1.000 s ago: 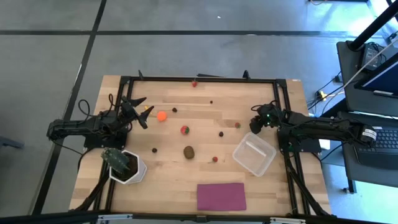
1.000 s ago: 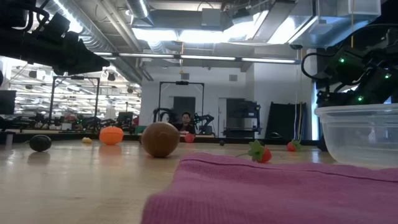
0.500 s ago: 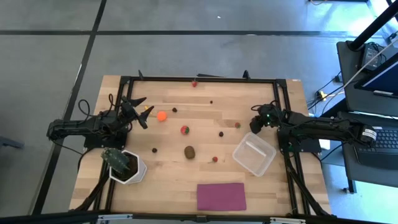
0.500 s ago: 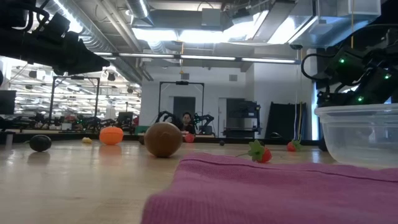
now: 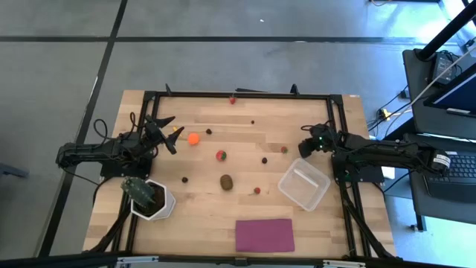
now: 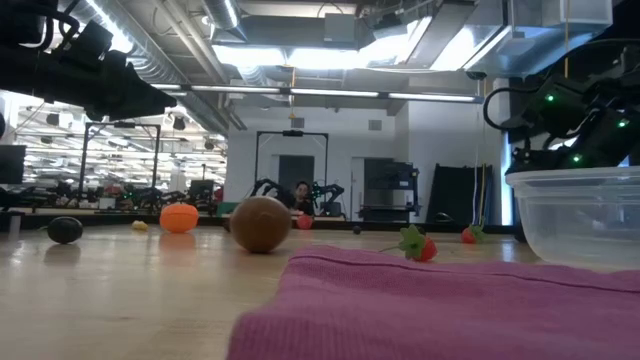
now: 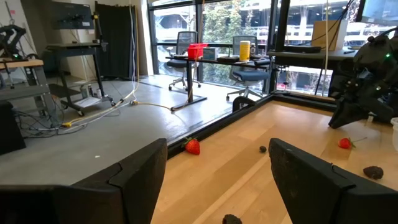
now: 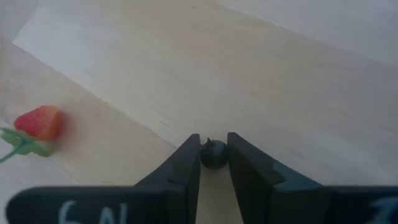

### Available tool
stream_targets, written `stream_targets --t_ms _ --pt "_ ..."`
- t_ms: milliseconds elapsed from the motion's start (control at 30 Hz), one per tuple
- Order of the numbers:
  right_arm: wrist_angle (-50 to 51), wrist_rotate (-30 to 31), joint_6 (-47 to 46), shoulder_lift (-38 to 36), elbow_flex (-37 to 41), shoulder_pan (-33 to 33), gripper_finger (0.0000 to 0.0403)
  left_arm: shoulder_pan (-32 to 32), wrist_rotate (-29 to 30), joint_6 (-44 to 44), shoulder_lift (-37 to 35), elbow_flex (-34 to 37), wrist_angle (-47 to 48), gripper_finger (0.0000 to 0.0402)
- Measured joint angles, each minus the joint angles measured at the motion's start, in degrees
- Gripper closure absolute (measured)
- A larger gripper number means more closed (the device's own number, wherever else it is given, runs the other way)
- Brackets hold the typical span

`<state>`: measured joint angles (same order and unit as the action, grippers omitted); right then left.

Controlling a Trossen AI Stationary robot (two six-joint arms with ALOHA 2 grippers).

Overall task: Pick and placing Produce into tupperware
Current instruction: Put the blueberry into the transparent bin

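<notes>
High view. The wooden table [image 5: 223, 112] carries scattered toy produce: an orange ball [image 5: 193, 138], a red-and-green piece [image 5: 221, 155], a brown oval [image 5: 226, 182], a small strawberry [image 5: 283, 150] and a red piece [image 5: 232, 100] at the far rail. The clear tupperware [image 5: 303, 184] lies on the right side, with no produce visible inside it. A magenta cloth [image 5: 265, 234] lies at the near edge; a potted plant [image 5: 149, 197] stands near the left corner. The left gripper [image 5: 165, 132] sits just beside the orange ball, its fingers spread and holding nothing. The right gripper [image 5: 304, 147] is low over the board between the strawberry and the tupperware.

Low view. The brown oval [image 6: 259, 224], orange ball [image 6: 179, 218] and a dark berry [image 6: 65, 229] rest on the wood beyond the magenta cloth [image 6: 450, 310]. The tupperware [image 6: 578, 218] stands at the right, below the right arm.

Left wrist view. The left gripper [image 7: 217, 168] is wide open above the table edge; a red strawberry [image 7: 193, 146] lies by the rail ahead.

Right wrist view. The right gripper [image 8: 213, 155] has its fingers [image 8: 185, 163] pressed on both sides of a small dark berry [image 8: 213, 154], gripping it at the board. A strawberry [image 8: 38, 123] lies apart on the wood.
</notes>
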<state>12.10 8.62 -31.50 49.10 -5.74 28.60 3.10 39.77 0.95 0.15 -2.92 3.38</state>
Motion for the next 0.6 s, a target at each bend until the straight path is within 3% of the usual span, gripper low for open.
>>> stream_targets --t_ms 300,600 --pt "-0.3 1.6 -9.0 0.0 0.0 0.0 0.0319 0.0 0.0 0.1 0.0 0.0 0.0 0.0127" --pt "-0.7 2.0 -10.8 0.0 0.1 0.0 0.0319 0.0 0.0 0.1 0.0 0.0 0.0 0.0127"
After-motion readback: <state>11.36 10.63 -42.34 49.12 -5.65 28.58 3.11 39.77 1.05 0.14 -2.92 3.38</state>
